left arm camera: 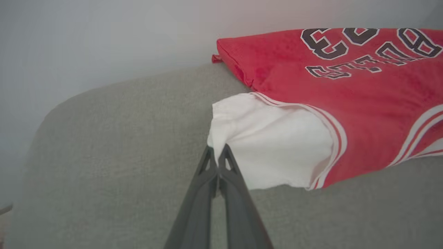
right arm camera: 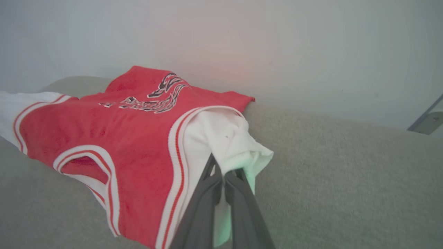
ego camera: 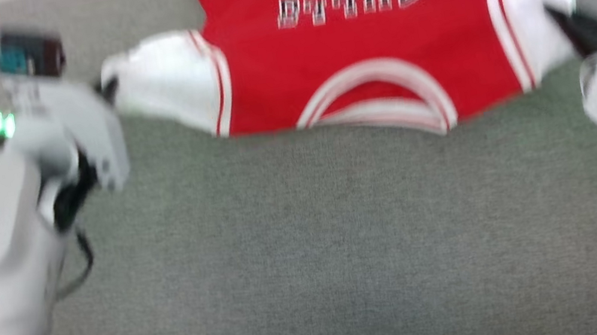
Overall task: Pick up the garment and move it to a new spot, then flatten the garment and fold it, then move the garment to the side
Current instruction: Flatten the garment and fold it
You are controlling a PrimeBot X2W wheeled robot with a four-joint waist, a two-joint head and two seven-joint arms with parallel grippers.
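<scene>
The left gripper has its two dark fingers pressed together on the outer tip of the white left sleeve. The right gripper is likewise clamped on the bunched end of the white right sleeve.

In the head view, which is blurred, the left gripper sits at about 10 o'clock and the right at about 2 o'clock. Both are out near the sides of the grey surface. From 4 o'clock round to 8 o'clock there is a broad stretch of bare grey cloth. The surface's rounded corner curves away at 11 o'clock beyond the left gripper. Its far edge runs along 12 o'clock against the pale wall.

The garment is stretched between the two grippers with its long axis running 9 to 3 o'clock, sleeve to sleeve. Its striped collar points to 6 o'clock, toward the robot, and the hem points to 12 o'clock, so the black lettering reads upside down. The hem end lies at the far edge of the surface by the wall. The collar side looks raised a little off the cloth.

In the left wrist view the red body spreads from 1 to 3 o'clock beyond the fingertips. In the right wrist view it spreads from 9 to 11 o'clock.
</scene>
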